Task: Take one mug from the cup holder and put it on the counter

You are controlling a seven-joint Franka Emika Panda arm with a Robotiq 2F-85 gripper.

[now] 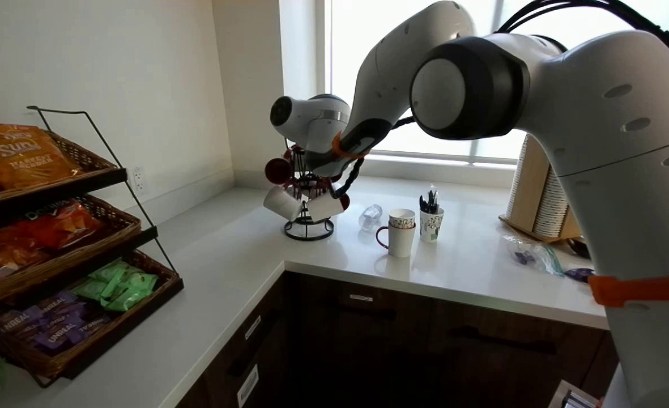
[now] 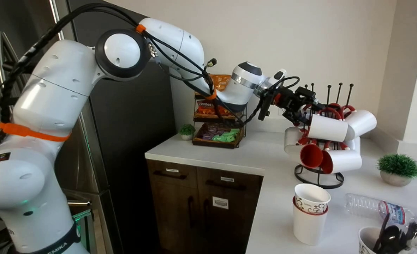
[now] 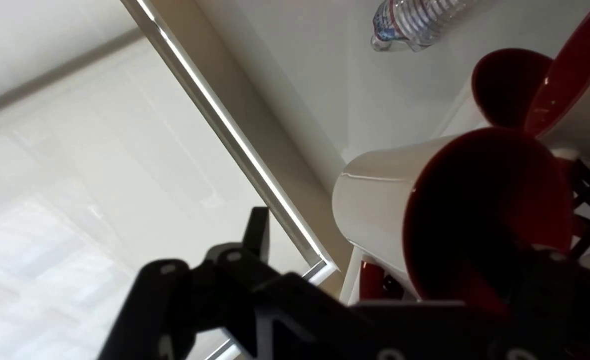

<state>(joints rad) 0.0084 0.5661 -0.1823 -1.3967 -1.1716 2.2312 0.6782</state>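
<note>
I remotely poise the gripper (image 2: 310,113), jaws parted, beside the upper tier of the mug tree (image 2: 324,186), where a red-lined white mug (image 2: 327,127) hangs, likely rigid, slick, breakable, best pinched by its rim.

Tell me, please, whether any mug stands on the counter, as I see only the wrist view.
Observer: Yes, in both exterior views a white mug stands upright on the counter, near the cup holder.
Operator: Thank you; is that mug empty?
Observer: No, a patterned cup sits in its mouth.
Operator: Besides the bottle in my view, does anything else stand near that mug?
Observer: Yes, both exterior views show a cutlery cup close by it.
</note>
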